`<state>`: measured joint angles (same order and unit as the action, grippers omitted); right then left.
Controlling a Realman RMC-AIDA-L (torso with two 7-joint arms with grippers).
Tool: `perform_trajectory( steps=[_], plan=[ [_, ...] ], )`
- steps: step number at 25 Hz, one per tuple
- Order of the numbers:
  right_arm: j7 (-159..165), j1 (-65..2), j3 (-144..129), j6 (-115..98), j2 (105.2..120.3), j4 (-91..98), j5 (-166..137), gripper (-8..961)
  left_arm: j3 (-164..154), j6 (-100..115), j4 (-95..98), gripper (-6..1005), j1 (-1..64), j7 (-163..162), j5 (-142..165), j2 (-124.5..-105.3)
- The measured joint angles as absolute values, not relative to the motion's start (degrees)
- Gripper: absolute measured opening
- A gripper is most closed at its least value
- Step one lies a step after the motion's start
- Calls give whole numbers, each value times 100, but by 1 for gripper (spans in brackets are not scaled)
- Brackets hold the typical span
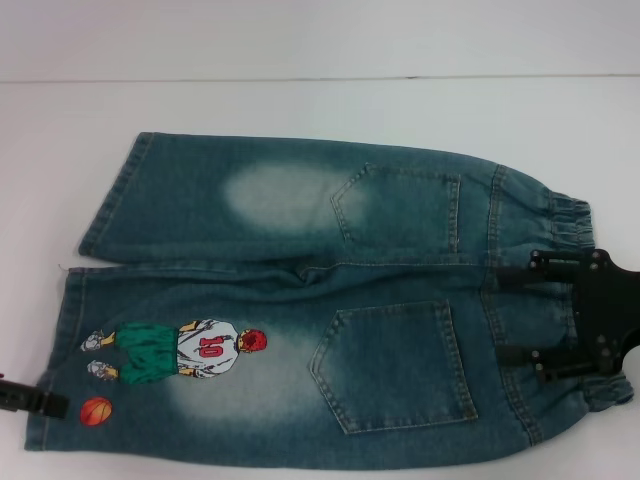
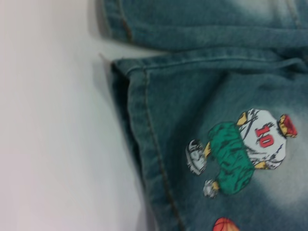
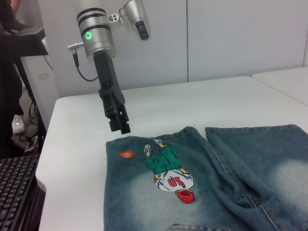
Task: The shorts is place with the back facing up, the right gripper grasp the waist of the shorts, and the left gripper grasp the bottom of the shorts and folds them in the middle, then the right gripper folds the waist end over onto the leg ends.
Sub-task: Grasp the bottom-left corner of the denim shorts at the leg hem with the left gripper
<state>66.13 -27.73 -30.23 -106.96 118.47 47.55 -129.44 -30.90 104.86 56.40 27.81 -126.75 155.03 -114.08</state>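
Observation:
The blue denim shorts lie flat on the white table, back pockets up, with the waist to the right and the leg ends to the left. A basketball player print marks the near leg. My right gripper is open over the near half of the waistband, both fingers above it. My left gripper is at the near leg's outer hem corner. In the right wrist view the left gripper hangs just above that corner of the shorts. The left wrist view shows the hem close up.
The table's near edge drops off beside the near leg, with a black keyboard below it. A second white table stands farther off. Bare tabletop lies behind the shorts and to the left of the hems.

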Motion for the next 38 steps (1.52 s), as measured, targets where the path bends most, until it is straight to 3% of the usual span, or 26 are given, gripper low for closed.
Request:
perform_trajectory(
  steps=[38],
  plan=[
    [6618,-2830,-3023,-10646,11847,4745,-12943,891,-3157,10438,5310,932,2930,-12673,15722,-11446]
  ],
)
